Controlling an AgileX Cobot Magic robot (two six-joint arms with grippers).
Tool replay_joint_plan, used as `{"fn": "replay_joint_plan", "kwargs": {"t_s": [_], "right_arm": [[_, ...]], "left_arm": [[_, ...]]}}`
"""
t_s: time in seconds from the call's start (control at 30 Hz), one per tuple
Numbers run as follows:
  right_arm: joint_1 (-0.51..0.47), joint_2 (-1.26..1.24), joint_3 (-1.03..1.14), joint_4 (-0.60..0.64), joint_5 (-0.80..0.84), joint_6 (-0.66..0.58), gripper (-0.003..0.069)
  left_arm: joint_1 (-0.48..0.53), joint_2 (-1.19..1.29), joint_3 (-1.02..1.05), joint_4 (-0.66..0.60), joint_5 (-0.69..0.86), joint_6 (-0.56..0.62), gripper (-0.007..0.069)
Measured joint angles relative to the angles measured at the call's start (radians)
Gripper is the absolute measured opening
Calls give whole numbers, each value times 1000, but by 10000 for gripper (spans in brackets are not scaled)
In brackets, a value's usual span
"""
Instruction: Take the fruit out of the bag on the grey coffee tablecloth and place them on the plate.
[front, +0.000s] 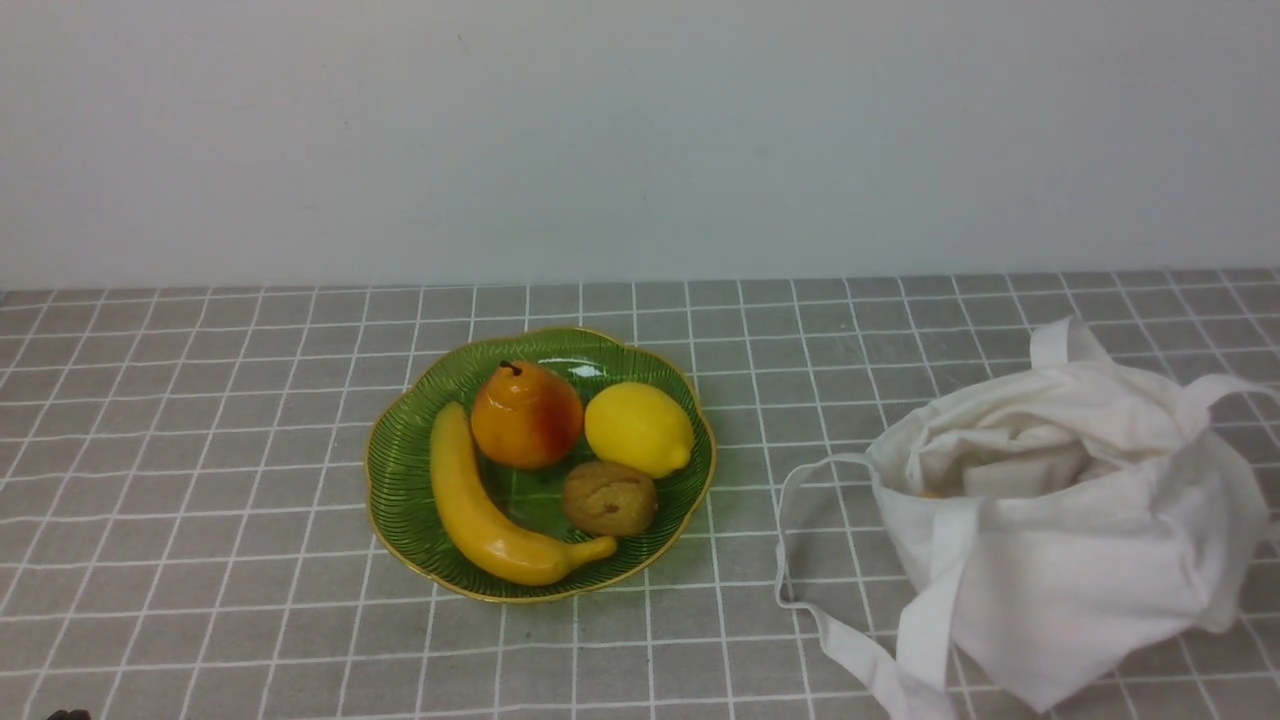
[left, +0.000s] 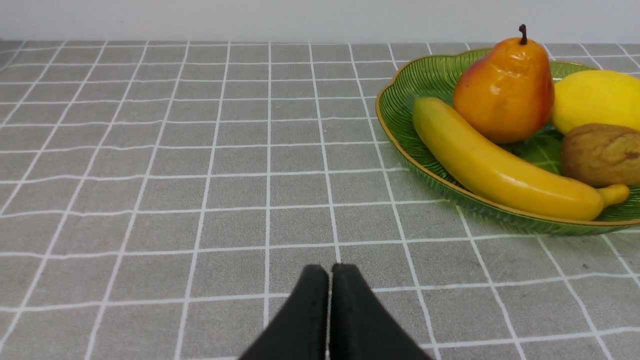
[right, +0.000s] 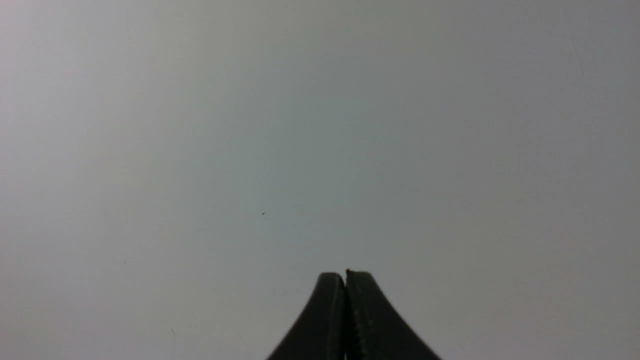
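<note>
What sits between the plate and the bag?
In the front view, only tablecloth and a strap loop trailing from the bag toward the plate; nothing else.

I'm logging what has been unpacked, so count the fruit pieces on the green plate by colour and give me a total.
Yellow: 2, the banana and the lemon
Orange-red: 1, the pear
Brown: 1, a rough round piece
Total: 4 pieces on the plate
</note>
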Motion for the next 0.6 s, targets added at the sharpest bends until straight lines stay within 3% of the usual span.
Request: {"fn": "replay_joint_plan", "kwargs": {"t_s": [0.37, 0.43, 0.6], "right_arm": [[0, 0, 39, 63, -48, -24, -10], [0, 0, 75, 137, -96, -93, -10], [0, 0, 226, 480, -343, -473, -10]], "left_arm": [[0, 0, 0, 0, 0, 0, -8], [0, 0, 0, 0, 0, 0, -8], [0, 0, 0, 0, 0, 0, -8]]}}
